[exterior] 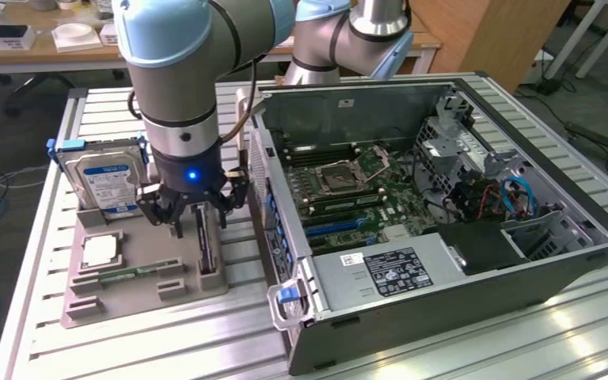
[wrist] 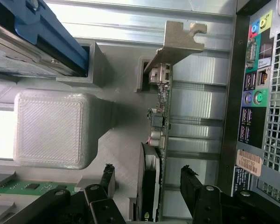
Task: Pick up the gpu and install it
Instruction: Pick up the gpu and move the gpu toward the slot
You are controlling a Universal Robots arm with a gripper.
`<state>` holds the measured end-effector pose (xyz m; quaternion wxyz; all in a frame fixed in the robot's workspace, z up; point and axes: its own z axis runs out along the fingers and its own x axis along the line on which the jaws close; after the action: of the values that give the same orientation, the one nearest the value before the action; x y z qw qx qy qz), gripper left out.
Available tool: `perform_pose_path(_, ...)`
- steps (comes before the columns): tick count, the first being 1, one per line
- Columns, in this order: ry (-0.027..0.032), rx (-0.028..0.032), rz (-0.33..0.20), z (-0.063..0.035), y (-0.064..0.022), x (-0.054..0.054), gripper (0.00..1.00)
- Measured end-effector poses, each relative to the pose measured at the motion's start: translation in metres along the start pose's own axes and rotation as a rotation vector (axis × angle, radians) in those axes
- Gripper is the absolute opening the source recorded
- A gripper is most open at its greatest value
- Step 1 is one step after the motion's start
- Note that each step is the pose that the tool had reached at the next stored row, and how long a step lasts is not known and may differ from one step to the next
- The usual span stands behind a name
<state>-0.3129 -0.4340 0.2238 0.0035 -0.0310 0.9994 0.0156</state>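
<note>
The pincer (exterior: 200,229) hangs low over a grey holder (exterior: 177,286) with its jaws apart, one finger (wrist: 108,173) on each side of the gpu (wrist: 159,126). Neither finger touches the card; a gap shows on both sides, so nothing is clamped.

The gpu stands on its long edge in a slot of the holder. Its black cooler faces one finger, its green board faces the other, and its silver end bracket (wrist: 177,42) sticks out at the far end, away from the pincer.

On the same holder, toward the exterior view's left, a hard drive (exterior: 108,178) with a blue label stands upright at the back. In front of it a square processor chip (exterior: 100,250) lies flat, and nearer the front a narrow memory stick (exterior: 130,275) lies in its groove.

Just beside the holder, on the exterior view's right, an open computer case (exterior: 442,309) lies on its side with its mainboard showing and its rear ports turned toward the holder. Holder and case both rest on a slatted metal tabletop (exterior: 177,340).
</note>
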Motion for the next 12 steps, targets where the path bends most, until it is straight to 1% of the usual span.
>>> perform_pose_path(12,-0.0001,-0.0001,0.000,0.0002,0.0000,0.0000,0.67)
